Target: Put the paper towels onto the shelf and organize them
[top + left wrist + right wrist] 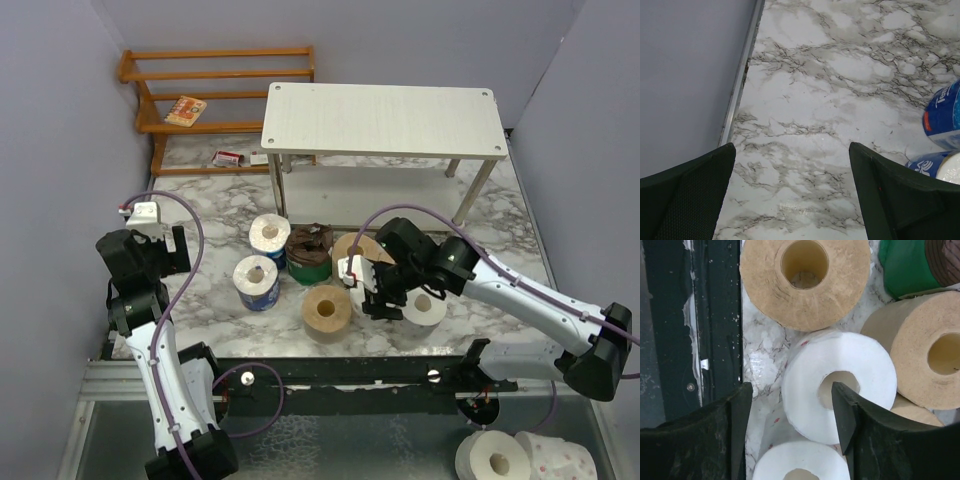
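- on the marble table, in front of the shelf, the paper towels stand on end in a tight cluster; none of them is on the shelf.
- the shelf, pale wood on thin metal legs, sits at the far side of the table, and both of its tiers are bare.
- two blue-wrapped rolls stand on the left of the cluster, one behind the other.
- the dark brown roll with the green band is just right of the farther blue one.
- a tan roll stands nearest the front edge, and another tan roll is behind it.
- the right gripper hangs over a white roll with its jaws partly open. one finger lies over the core hole and the other is outside the roll's wall, apart from it.
- a second white roll touches the first on its right side, and tan rolls press in on the far side.
- the left gripper is over bare marble near the left wall, jaws wide and holding nothing, with the blue rolls off to its right.
- an orange slatted rack stands in the far left corner.
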Controlling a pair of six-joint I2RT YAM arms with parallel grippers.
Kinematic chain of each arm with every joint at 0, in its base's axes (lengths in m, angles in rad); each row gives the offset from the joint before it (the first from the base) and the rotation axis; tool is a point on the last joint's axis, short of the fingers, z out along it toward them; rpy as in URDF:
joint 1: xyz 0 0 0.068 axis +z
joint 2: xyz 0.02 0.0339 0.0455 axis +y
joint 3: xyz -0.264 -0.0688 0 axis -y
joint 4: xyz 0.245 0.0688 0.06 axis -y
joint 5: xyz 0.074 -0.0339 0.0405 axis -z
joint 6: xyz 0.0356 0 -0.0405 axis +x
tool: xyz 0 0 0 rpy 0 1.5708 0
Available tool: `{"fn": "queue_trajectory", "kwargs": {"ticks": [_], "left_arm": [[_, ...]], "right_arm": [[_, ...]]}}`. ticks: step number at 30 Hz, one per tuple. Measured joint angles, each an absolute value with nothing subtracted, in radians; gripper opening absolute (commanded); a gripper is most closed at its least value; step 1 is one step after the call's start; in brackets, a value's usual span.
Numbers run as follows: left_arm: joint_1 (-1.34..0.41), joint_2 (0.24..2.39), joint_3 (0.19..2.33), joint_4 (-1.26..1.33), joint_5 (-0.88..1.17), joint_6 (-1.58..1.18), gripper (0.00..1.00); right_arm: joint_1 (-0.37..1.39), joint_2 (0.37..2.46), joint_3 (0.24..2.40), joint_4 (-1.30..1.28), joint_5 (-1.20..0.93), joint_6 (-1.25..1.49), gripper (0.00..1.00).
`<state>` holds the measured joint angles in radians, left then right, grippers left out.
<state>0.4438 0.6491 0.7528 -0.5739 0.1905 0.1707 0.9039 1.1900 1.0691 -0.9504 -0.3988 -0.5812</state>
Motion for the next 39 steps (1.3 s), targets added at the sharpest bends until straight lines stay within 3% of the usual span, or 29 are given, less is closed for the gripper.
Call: {"fn": "queue_trajectory", "kwargs": {"ticks": [13, 20, 26, 28, 30, 34, 39], "left_arm": [[0.451, 0.635, 0.753, -0.577, 0.221, 0.179, 0.99], [0.451, 0.633, 0.753, -0.577, 0.228, 0.182, 0.99], [0.451, 0.633, 0.753, -0.577, 0.228, 0.182, 0.99], [0.451, 0.633, 0.753, -0.577, 0.228, 0.182, 0.99], [0.451, 0.633, 0.753, -0.577, 0.228, 0.182, 0.99], [0.451, 0.634, 0.753, -0.577, 0.228, 0.182, 0.99], [0.451, 0.636, 0.753, -0.577, 0.228, 0.182, 0.99]], "right_arm": [[0.904, 1.2, 0.957, -0.863, -0.28, -0.58, 0.61], [0.904, 1.221, 0.952, -0.836, -0.27, -0.572, 0.49], [0.906, 1.245, 0.952, -0.836, -0.274, -0.57, 0.48], [0.907, 1.245, 0.952, -0.836, -0.276, -0.57, 0.38], [0.907, 1.245, 0.952, -0.838, -0.279, -0.571, 0.22], [0.909, 1.246, 0.955, -0.844, -0.291, -0.572, 0.03], [0.909, 1.262, 0.992, -0.894, -0.313, -0.571, 0.01]]}}
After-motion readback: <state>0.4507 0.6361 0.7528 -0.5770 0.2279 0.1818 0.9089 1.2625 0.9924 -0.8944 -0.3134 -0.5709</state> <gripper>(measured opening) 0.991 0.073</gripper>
